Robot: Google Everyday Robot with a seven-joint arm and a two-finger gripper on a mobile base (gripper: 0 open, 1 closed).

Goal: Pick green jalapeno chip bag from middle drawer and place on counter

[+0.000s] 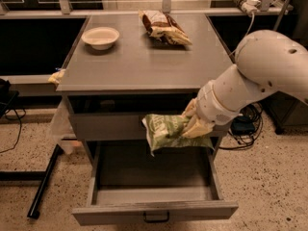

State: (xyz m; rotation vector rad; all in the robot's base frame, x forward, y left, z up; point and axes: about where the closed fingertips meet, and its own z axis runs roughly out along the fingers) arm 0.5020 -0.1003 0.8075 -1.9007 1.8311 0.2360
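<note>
Green jalapeno chip bag (166,131) hangs clear above the open middle drawer (154,211), so the step in hand is judged to be the carry from drawer to table (144,61). Tool (195,124), at the bag's 3 o'clock, is closed on its right edge. Next move calls for raising the bag past the table's front lip toward 12 o'clock, then setting it on bare surface short of the bowl (100,36) and brown chip bag (164,27).
</note>
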